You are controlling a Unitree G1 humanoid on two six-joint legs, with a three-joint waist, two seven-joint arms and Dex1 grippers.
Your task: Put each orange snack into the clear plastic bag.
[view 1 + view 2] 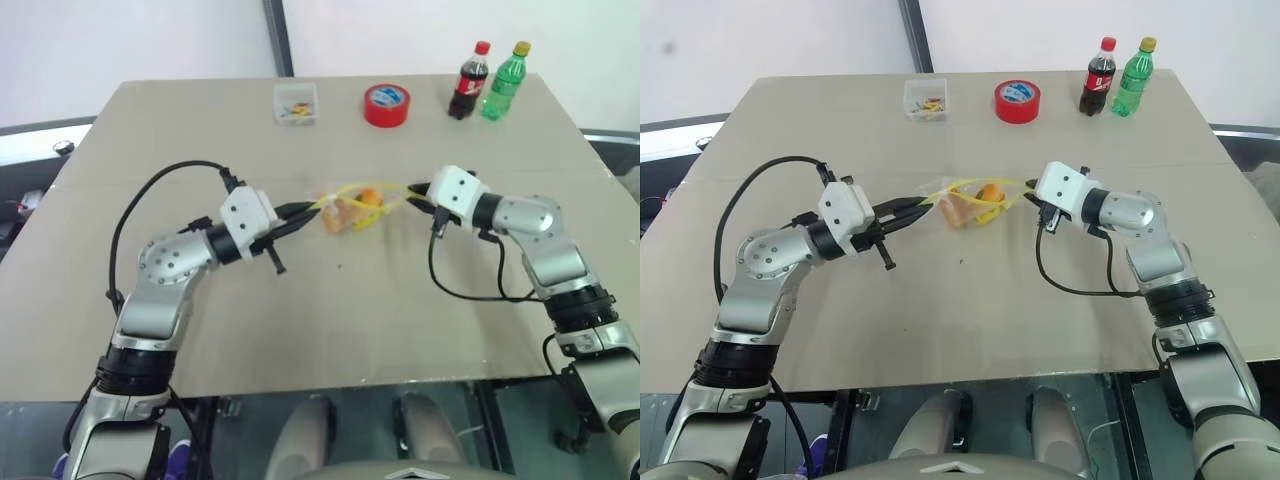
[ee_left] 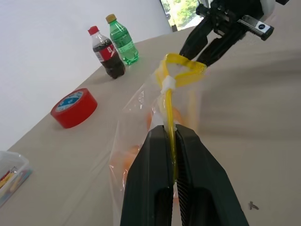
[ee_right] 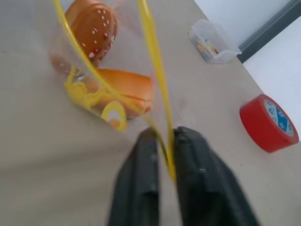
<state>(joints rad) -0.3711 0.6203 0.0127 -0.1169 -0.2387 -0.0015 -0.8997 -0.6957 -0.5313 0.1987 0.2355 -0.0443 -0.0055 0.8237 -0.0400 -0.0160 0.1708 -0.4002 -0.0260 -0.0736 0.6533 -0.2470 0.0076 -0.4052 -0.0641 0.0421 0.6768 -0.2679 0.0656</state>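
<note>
Your left gripper (image 2: 173,141) is clamped on the yellow seal strip of the bag (image 1: 352,208), fingers (image 2: 150,174) pressed together with the strip running up between them. Your right gripper (image 3: 163,141) is pinched shut on the strip at the opposite end (the wrist view shows the yellow line caught between its two black fingers (image 3: 141,183)). Between the two grips the bag hangs stretched, held up off the table (image 1: 330,320) near its centre.

Both snacks (image 3: 94,28) sit inside the bag: one with its speckled top showing, the other (image 3: 127,89) lying beside it, touching it, with a curl of yellow along its side.

Working outward from the bag on the head view: the red tape roll (image 1: 386,105) lies at about 12 o'clock, well apart from it. The cola bottle (image 1: 468,82) and the green bottle (image 1: 504,82) stand upright side by side at about 1 o'clock, near the far edge. The small clear box (image 1: 296,103) of coloured bits rests at about 11 o'clock, level with the tape.
</note>
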